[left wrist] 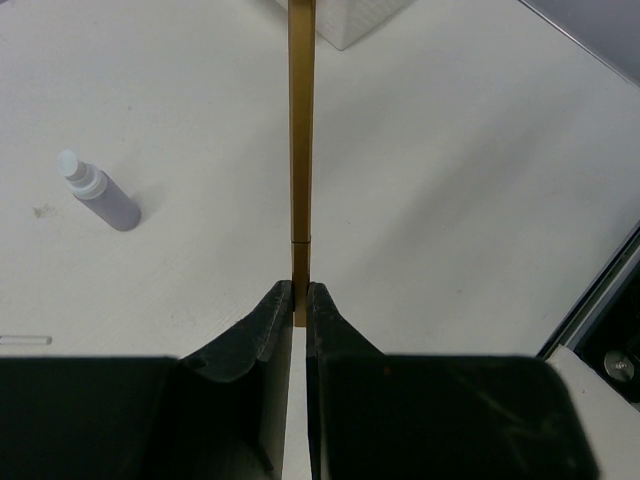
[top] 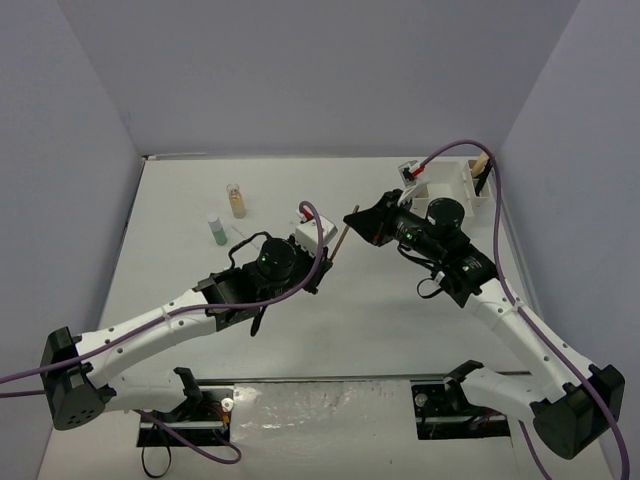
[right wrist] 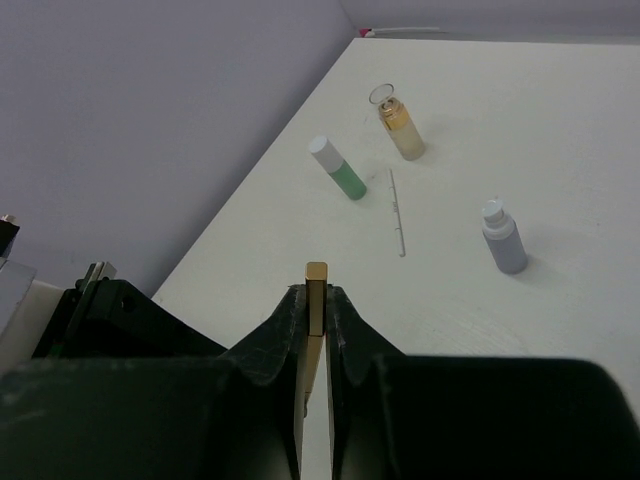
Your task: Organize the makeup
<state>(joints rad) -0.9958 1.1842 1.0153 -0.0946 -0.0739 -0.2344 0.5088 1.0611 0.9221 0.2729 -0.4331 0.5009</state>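
Note:
A tan flat stick (top: 340, 237) hangs above the table's middle, held at both ends. My left gripper (top: 327, 253) is shut on its lower end, seen in the left wrist view as jaws (left wrist: 300, 297) pinching the stick (left wrist: 301, 150). My right gripper (top: 353, 218) is shut on the upper end, whose tip (right wrist: 316, 283) pokes out between the right jaws (right wrist: 316, 297). An amber bottle (top: 237, 201) and a green bottle (top: 217, 230) stand at the back left. A grey-purple bottle (right wrist: 502, 238) stands nearer.
A white compartmented box (top: 455, 182) sits at the back right with a tan thing (top: 416, 171) and a dark stick (top: 483, 176) in it. A thin clear rod (right wrist: 398, 212) lies on the table between the bottles. Walls close in on three sides.

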